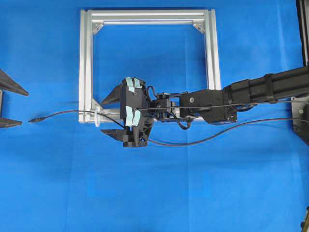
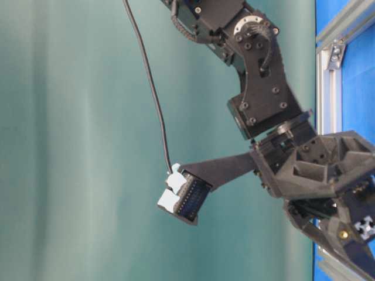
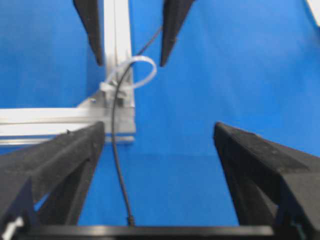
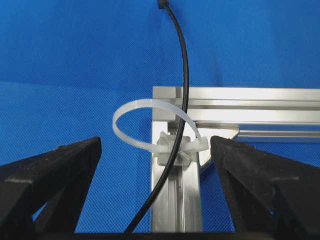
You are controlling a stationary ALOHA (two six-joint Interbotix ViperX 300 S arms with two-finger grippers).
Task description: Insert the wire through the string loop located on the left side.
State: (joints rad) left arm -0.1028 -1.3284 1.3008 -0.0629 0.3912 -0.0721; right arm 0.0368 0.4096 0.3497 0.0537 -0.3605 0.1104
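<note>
- Wire (image 1: 72, 112): thin black cable lying on the blue cloth (image 1: 193, 193). In the overhead view its long axis runs roughly left to right across the lower part of the scene.
- Plug end (image 1: 35, 119) points toward the left edge of the overhead view and rests on the cloth, outside the frame's left side and well clear of both grippers.
- From the plug, the wire rises in a shallow arc, crosses the lower left corner of the aluminium frame (image 1: 86, 63), passes under the right gripper, then sags in a long curve toward the right edge.
- String loop (image 4: 145, 125): whitish, translucent, fixed at that lower left frame corner. In the right wrist view the wire passes through it, crossing over the loop's clasp.
- Left wrist view agrees: the wire runs up through the loop.
- Right gripper (image 1: 112, 115): jaws wide apart, straddling the corner with the loop between them, holding nothing.
- Left gripper (image 3: 160, 145): jaws apart, nothing between them. Its fingertips (image 1: 19, 90) show only at the left edge of the overhead view, near the plug but not touching it.
- Table-level view: shows a black arm and a dangling black cable against a teal backdrop, with some of the aluminium frame and blue cloth along the right edge.
- Writing: no readable labels or brand marks in any view. Pale tape pieces (image 1: 133, 83) on the right gripper body are blank.
</note>
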